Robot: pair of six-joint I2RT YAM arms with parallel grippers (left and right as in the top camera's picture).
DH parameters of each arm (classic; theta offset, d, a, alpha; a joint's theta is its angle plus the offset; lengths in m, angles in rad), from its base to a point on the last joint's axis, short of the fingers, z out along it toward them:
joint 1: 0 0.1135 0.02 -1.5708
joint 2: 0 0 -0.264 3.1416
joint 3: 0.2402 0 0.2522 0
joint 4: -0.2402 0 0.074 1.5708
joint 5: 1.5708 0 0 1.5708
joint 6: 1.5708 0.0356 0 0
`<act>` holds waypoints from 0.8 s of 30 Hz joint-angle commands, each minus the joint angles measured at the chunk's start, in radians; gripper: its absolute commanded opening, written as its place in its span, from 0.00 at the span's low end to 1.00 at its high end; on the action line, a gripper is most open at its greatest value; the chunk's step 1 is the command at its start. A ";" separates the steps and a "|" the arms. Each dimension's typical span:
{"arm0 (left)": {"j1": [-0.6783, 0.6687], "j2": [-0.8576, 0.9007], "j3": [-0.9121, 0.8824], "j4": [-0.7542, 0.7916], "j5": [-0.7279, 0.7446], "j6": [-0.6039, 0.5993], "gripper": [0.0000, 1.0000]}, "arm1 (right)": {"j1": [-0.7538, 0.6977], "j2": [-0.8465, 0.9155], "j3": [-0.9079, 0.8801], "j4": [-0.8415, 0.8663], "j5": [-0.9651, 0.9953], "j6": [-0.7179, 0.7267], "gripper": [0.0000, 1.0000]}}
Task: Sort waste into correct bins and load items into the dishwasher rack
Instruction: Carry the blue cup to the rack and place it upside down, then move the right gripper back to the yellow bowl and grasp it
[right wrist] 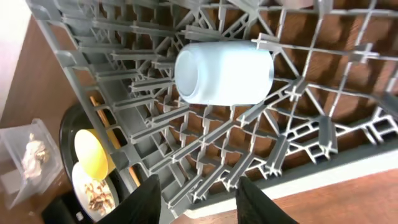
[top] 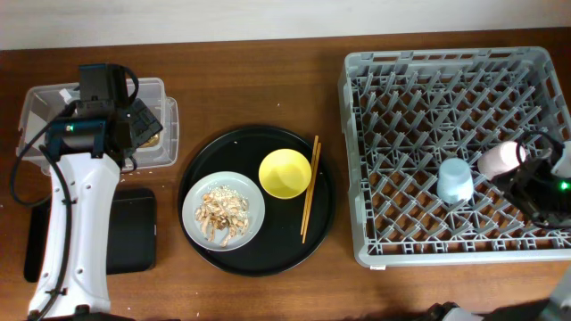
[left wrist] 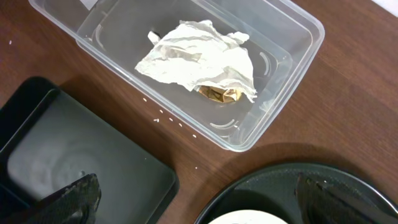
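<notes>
Two cups sit in the dishwasher rack (top: pixel 446 59): the light-blue cup (top: pixel 454 179) at centre and the pink cup (top: pixel 498 158) toward 3 o'clock, beside the right hand (right wrist: pixel 199 185), whose fingers are parted and empty. It should lift straight up to avoid nudging either cup. The left hand (left wrist: pixel 199 198) gapes wide over the clear tub (left wrist: pixel 118 31).

Left arm (top: pixel 78 214): long white link, topped by a black joint housing with a teal band. A thin black cable (top: pixel 14 183) loops beside the link. Left claw (left wrist: pixel 202 202): black fingers (left wrist: pixel 71 199), dull and grainy. Right arm (top: pixel 540 187): black and white, with one small green light. Right claw (right wrist: pixel 202 199): smooth black fingers (right wrist: pixel 148 200), tapered.
</notes>
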 commanded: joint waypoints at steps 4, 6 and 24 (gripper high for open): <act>0.002 0.005 0.000 0.001 0.000 -0.013 0.99 | 0.169 -0.109 0.005 0.073 0.044 0.070 0.13; 0.002 0.005 0.000 0.001 0.000 -0.013 0.99 | 0.257 -0.062 0.005 0.150 0.113 0.145 0.04; 0.002 0.005 0.000 0.001 0.000 -0.013 0.99 | 0.392 0.257 0.023 0.149 0.591 0.334 0.04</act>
